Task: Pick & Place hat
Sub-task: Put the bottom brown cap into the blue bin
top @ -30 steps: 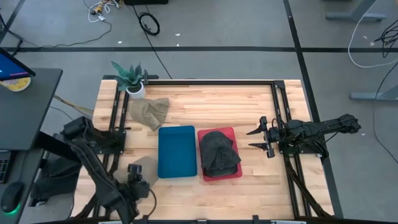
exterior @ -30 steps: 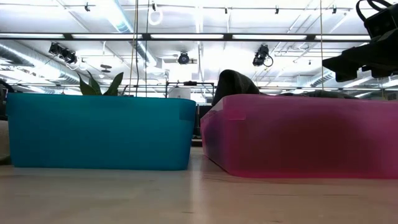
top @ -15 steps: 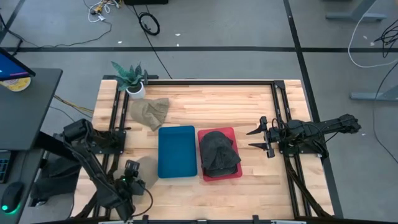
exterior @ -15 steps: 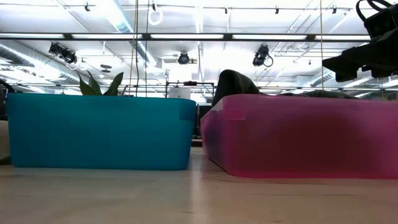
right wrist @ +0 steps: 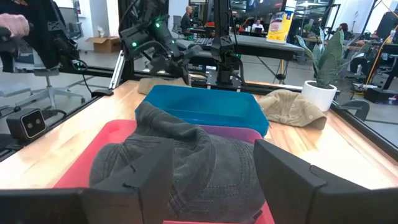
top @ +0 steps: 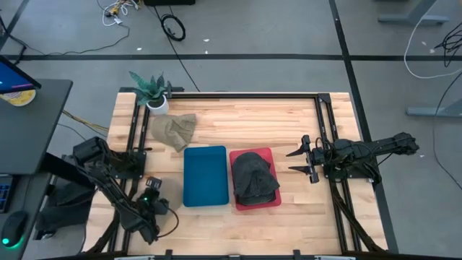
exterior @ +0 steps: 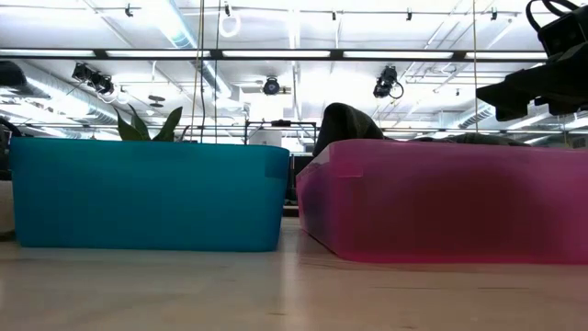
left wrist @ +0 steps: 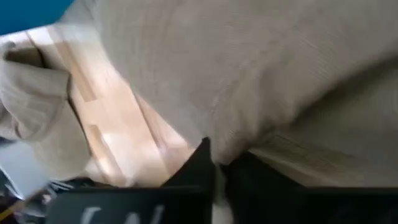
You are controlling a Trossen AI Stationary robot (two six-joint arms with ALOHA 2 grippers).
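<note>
fabric fills the left wrist view: the left claw [left wrist: 214,163] is pinched on a pale beige soft cloth hat [top: 170,192] low over the wooden table [top: 245,115], just beside the empty teal plastic bin [top: 205,175]. to do this step well, i would keep the pinch firm, lift until the cloth clears the bin wall, then carry it over the bin. the right claw [top: 302,160] waits spread, apart from the pink bin [top: 260,153] holding a dark grey hat [top: 253,178].
</note>
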